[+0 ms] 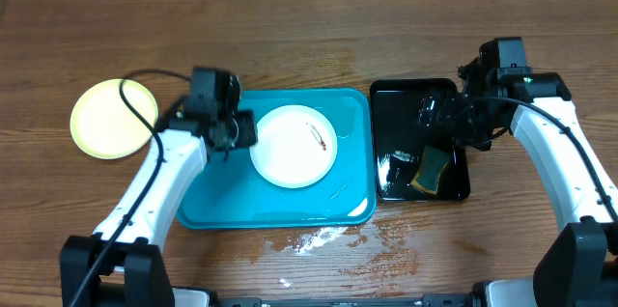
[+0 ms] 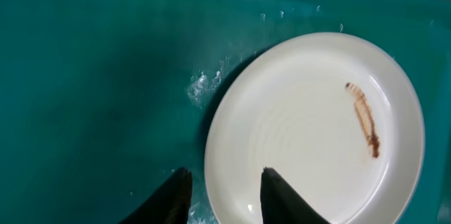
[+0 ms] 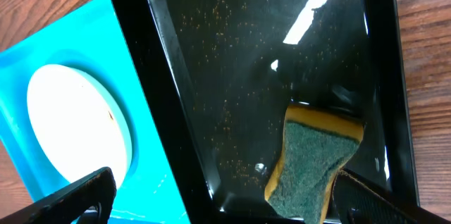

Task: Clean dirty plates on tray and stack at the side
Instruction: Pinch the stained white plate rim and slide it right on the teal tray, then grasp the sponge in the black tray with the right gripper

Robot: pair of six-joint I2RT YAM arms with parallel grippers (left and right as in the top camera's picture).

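A white plate (image 1: 294,146) with a thin brown smear (image 2: 365,120) lies in the turquoise tray (image 1: 218,206). My left gripper (image 1: 241,133) is at the plate's left rim. In the left wrist view its jaws (image 2: 225,171) stand apart astride that rim, one finger (image 2: 173,196) over the wet tray floor and the other (image 2: 282,199) over the plate (image 2: 317,132). A pale yellow-green plate (image 1: 114,119) rests on the table left of the tray. My right gripper (image 3: 225,196) is wide open above a yellow-and-green sponge (image 3: 313,164).
A glossy black tray (image 1: 406,95) holding water and the sponge (image 1: 432,169) stands right of the turquoise tray. Water and foam are spilled on the wood (image 1: 314,239) in front of the turquoise tray. The left arm's cable loops over the yellow-green plate.
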